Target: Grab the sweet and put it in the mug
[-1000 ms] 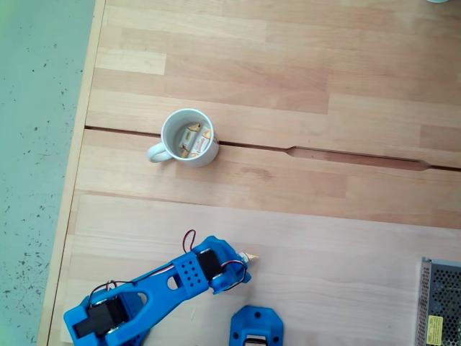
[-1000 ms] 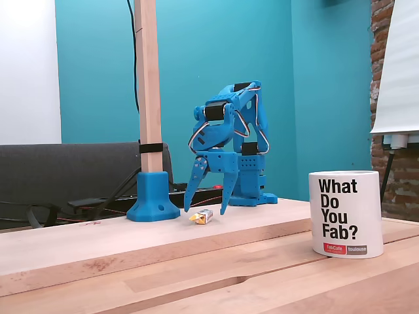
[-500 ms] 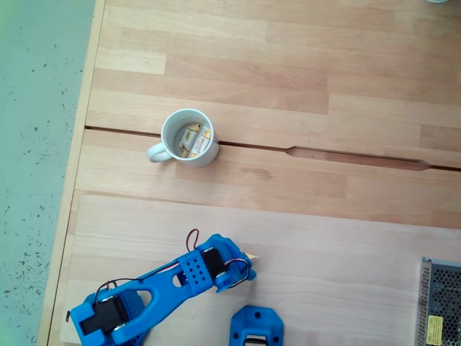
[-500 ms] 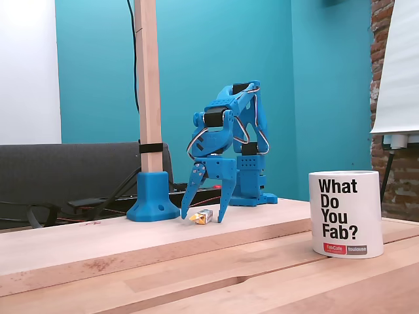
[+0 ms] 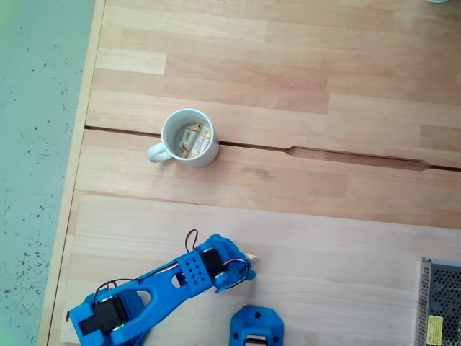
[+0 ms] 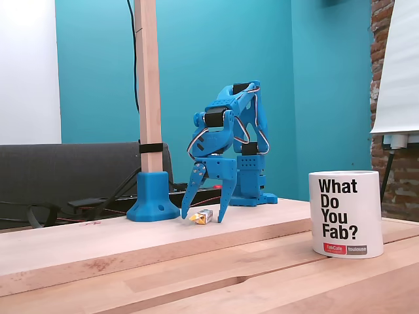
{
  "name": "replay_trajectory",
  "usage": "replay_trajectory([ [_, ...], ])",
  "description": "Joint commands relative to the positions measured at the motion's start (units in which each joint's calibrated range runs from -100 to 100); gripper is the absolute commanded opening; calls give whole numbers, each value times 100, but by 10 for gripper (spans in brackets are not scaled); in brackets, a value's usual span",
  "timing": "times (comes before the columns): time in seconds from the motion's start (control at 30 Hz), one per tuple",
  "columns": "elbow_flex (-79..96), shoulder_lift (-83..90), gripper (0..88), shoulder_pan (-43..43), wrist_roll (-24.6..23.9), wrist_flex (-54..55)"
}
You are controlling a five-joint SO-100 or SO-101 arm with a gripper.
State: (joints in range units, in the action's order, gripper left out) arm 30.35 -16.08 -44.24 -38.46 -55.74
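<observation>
The white mug stands on the wooden table, lettered "What Do You Fab?" on its side; seen from above, several wrapped sweets lie inside it. One small sweet with yellow-orange ends lies on the raised board, its tip peeking out beside the arm. My blue gripper is open, pointing down, fingertips at the board on either side of the sweet. From above, the arm covers most of the sweet.
A blue base holding a wooden post stands left of the gripper; the same base shows from above. A metal mesh box sits at the lower right. The table's left edge borders a green floor.
Over the last second the gripper came down from just above the sweet until its fingertips reached the board around it; since half a second ago it has barely moved.
</observation>
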Motion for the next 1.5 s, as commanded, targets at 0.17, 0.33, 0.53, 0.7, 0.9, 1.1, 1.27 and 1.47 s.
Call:
replay_trajectory([
  [0.17,25,102,133,45,10,-330],
  [0.33,34,102,51,38,44,-394],
  [0.53,34,102,0,38,63,-394],
  [0.7,43,110,0,45,63,-402],
  [0.9,34,394,0,59,49,-402],
  [1.1,-28,1401,0,408,5,-789],
  [1.27,-73,2115,0,713,0,-1160],
  [1.47,-82,2761,0,1120,-288,-1217],
])
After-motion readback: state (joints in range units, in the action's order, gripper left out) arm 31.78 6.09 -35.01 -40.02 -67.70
